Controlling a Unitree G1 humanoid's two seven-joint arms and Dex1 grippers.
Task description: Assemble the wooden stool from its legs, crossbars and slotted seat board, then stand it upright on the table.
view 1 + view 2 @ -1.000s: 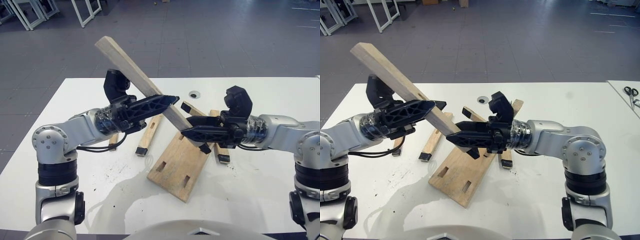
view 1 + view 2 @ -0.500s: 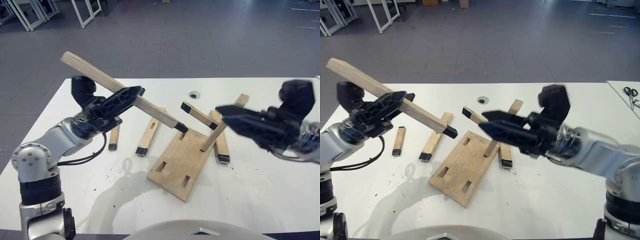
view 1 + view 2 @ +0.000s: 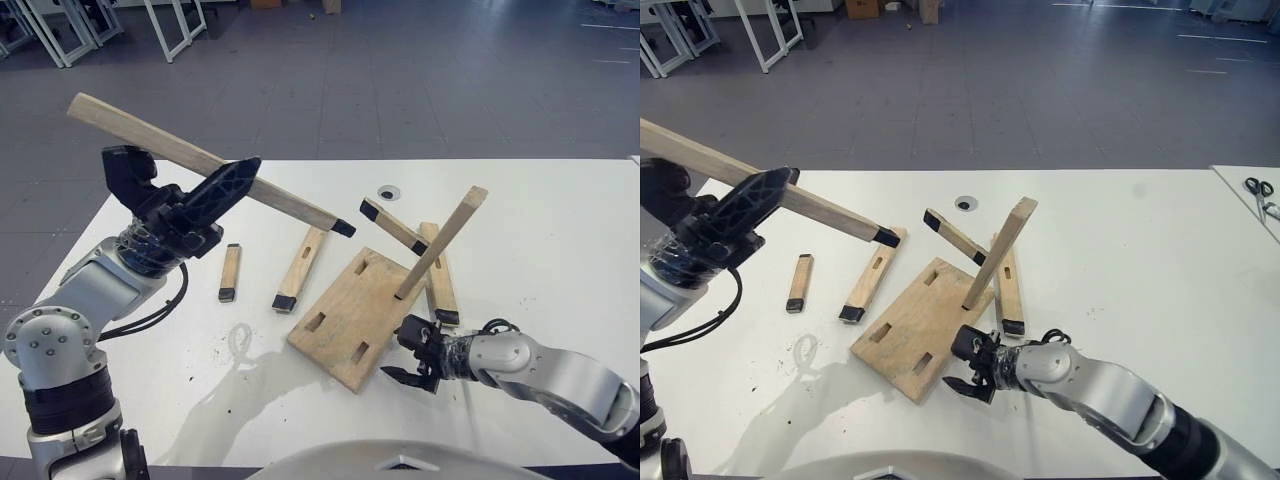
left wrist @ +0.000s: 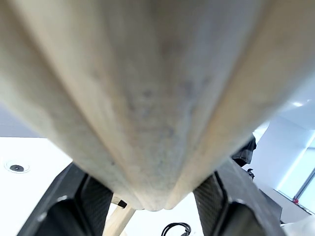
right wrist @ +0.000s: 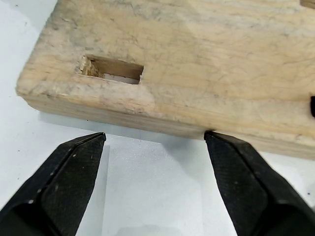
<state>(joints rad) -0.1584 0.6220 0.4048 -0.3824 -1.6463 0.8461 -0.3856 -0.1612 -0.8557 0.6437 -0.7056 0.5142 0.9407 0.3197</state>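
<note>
Head views: the left gripper (image 3: 240, 178) is clamped on a long pale wooden leg with a black end cap (image 3: 135, 122). It holds the leg raised over the left of the white table (image 3: 560, 230), cap end toward the flat rectangular slotted wooden seat board (image 3: 335, 300) at centre. A plain wooden leg (image 3: 440, 245) leans in the board's far right slot. The right gripper (image 3: 402, 352) sits low at the board's near corner. Left wrist view: dark fingers (image 4: 93, 206) flank the held leg. Right wrist view: the jaws stand apart, just short of the board's edge, near an empty rectangular slot (image 5: 112, 69). Recommended: pinch this edge to hold the board flat, then lower the leg square into a free slot, avoiding the leaning leg.
</note>
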